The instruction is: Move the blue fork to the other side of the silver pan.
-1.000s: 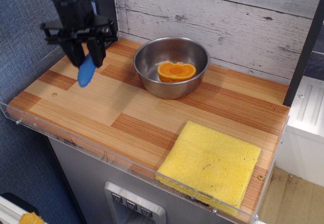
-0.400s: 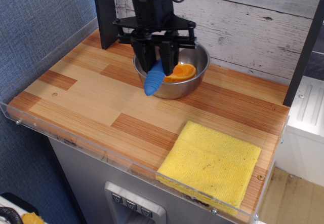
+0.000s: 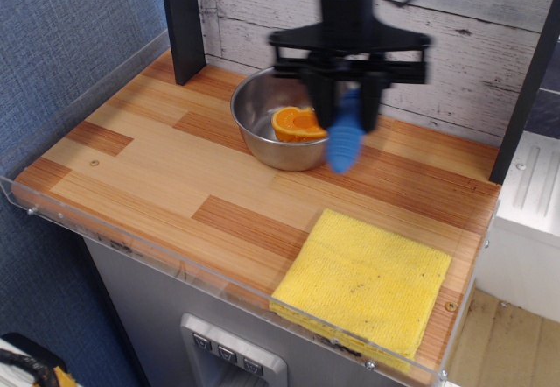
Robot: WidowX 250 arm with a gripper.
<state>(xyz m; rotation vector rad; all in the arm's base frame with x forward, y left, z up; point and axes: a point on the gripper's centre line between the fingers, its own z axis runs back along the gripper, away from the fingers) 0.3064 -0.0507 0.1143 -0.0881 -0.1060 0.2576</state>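
Note:
My gripper [image 3: 347, 111] hangs over the right rim of the silver pan [image 3: 262, 133], blurred by motion. It is shut on the blue fork [image 3: 346, 142], whose blue handle hangs down below the fingers, above the wood just right of the pan. The fork's tined head is hidden between the fingers. The pan stands at the back middle of the wooden counter and holds an orange piece [image 3: 297, 123].
A yellow cloth [image 3: 363, 282] lies at the front right of the counter [image 3: 157, 168]. A black post [image 3: 182, 19] stands at the back left. A clear plastic lip [image 3: 175, 260] runs along the front edge. A plank wall backs the counter.
My gripper has carried the blue fork from the counter's left side, across the pan, to above the pan's right rim. The pan, orange piece and cloth have not moved.

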